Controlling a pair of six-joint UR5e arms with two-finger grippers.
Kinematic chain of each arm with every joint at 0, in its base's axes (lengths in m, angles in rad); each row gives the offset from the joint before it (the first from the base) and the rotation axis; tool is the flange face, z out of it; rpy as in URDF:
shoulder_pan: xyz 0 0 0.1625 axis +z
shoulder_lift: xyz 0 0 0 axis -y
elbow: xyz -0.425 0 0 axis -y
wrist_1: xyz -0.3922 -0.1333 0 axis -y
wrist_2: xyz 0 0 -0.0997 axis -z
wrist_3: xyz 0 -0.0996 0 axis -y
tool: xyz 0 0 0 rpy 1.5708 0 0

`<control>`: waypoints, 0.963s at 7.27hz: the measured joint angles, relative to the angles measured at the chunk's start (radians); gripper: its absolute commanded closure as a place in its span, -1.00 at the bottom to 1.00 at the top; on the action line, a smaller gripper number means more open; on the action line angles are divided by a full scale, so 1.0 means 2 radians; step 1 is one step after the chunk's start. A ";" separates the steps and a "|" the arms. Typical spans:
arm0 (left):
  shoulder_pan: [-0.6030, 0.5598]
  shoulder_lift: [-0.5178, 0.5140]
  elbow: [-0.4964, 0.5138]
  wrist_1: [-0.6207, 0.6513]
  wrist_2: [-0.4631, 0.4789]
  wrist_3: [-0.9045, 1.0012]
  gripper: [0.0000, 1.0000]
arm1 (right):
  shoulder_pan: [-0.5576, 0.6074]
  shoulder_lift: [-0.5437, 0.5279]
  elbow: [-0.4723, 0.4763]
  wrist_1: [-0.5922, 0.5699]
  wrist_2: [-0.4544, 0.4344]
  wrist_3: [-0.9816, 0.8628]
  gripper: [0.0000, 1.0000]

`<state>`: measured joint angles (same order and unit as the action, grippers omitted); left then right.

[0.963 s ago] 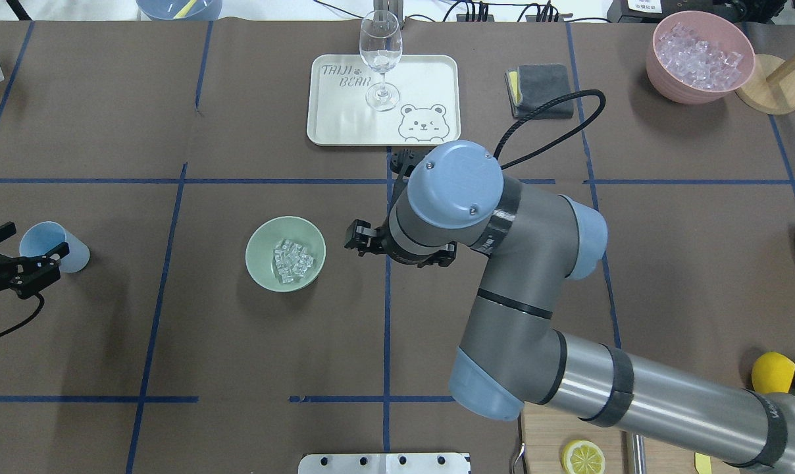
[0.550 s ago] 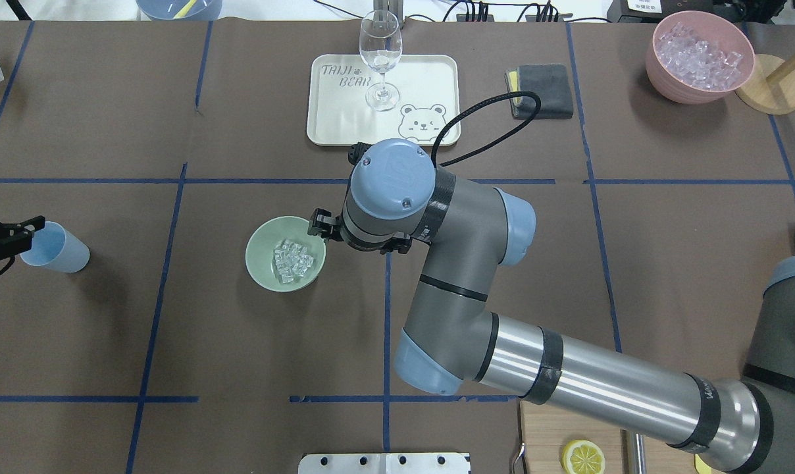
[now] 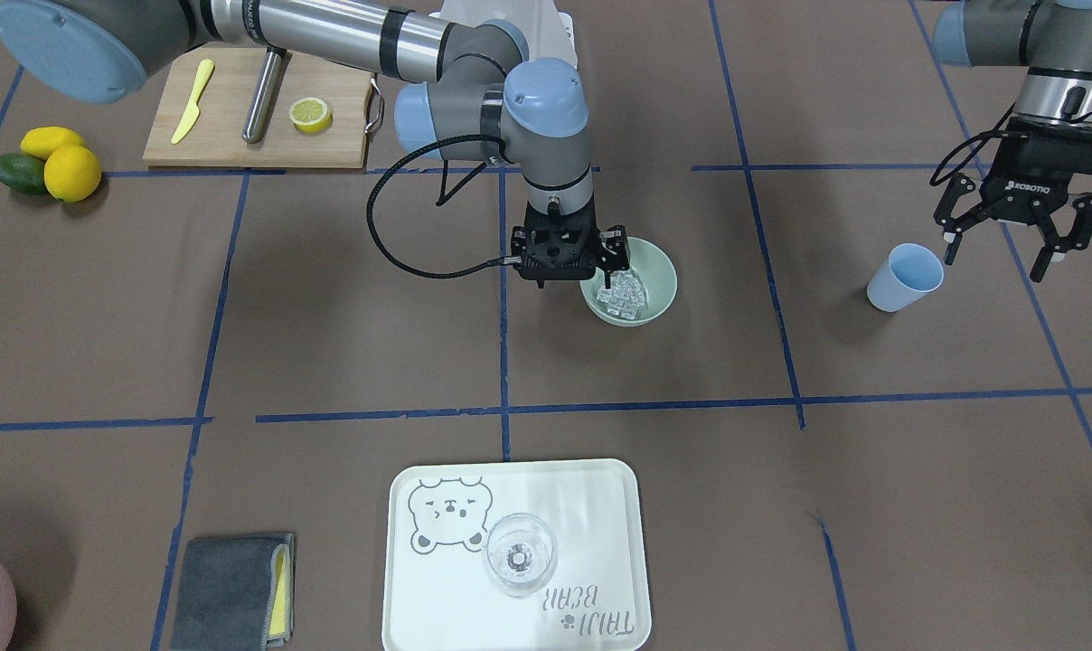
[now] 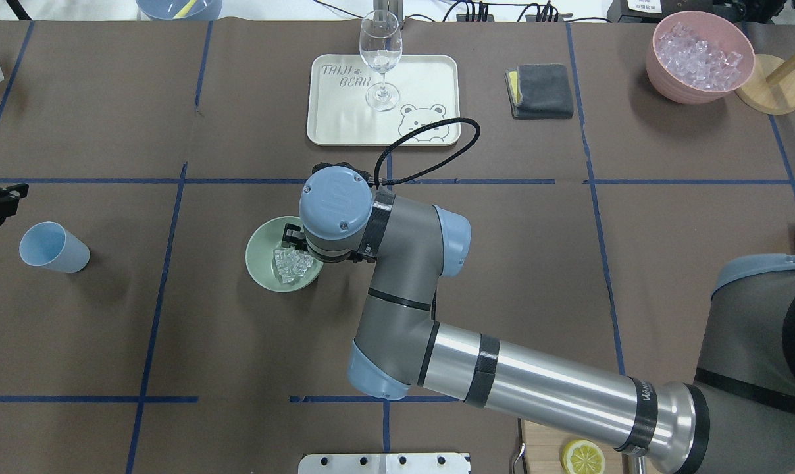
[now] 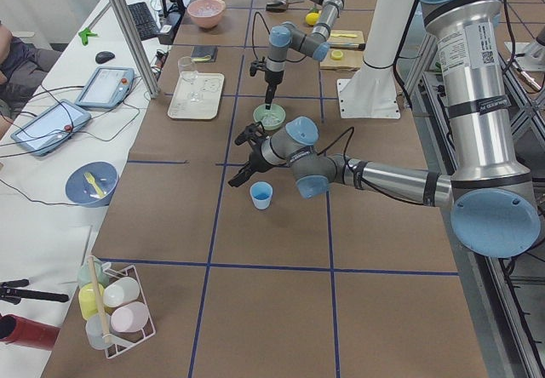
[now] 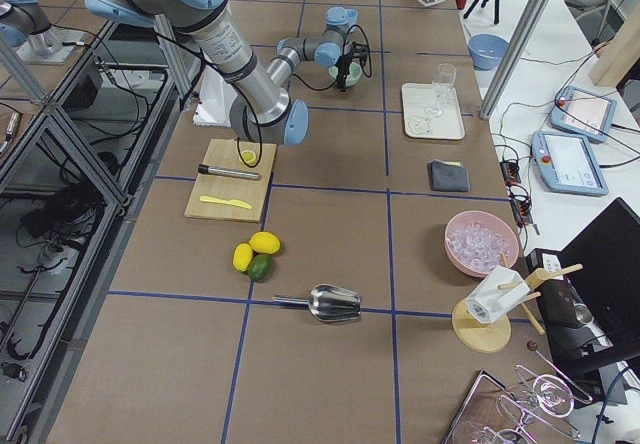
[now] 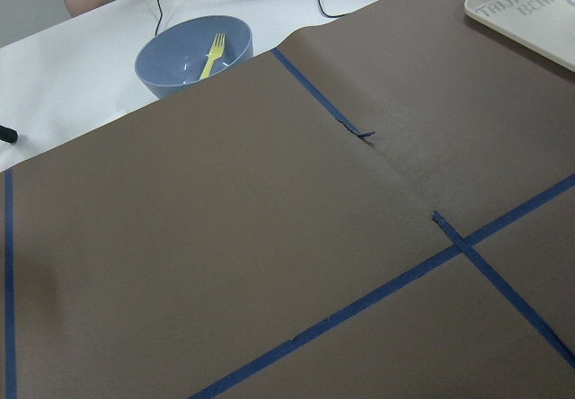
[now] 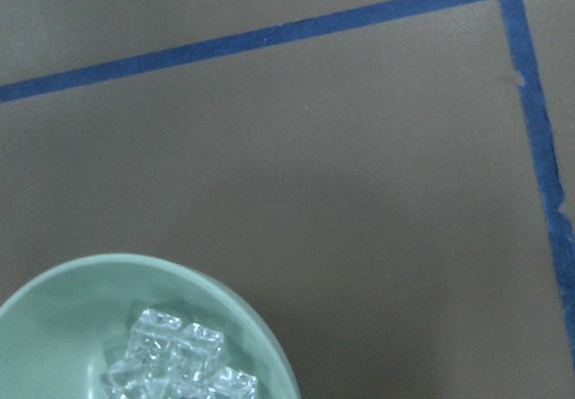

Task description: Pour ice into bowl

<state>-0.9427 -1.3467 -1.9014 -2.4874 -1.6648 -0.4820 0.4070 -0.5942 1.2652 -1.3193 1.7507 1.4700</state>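
front-facing view. right gripper (image 3: 571,267) hangs over the edge of the bowl (image 3: 662,271) on the robot's right side, fingers spread, holding nothing. ice (image 3: 623,294) heaped inside the bowl, mid-table. further right, pale blue cup (image 3: 903,278) stands upright. left gripper (image 3: 998,253) raised just beside the cup, fingers wide apart, empty.

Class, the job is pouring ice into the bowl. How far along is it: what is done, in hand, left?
Done: the ice lies in the bowl, and the blue cup stands empty on the table. In hand: the left end effector is open, apart from the cup; the right end effector hangs over the bowl's rim. Left: seemingly nothing of the pour.
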 measured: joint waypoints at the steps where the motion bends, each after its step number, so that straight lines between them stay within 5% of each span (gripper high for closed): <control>1: -0.008 -0.017 -0.006 0.044 -0.001 0.008 -1.00 | -0.003 0.002 -0.005 0.001 0.000 -0.001 1.00; 7: -0.090 -0.117 -0.003 0.266 -0.104 0.102 -1.00 | -0.002 0.001 0.035 0.002 0.006 -0.009 1.00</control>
<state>-1.1231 -1.5815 -1.9070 -1.9554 -1.8726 -0.2781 0.4028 -0.5932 1.3346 -1.3157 1.7618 1.4514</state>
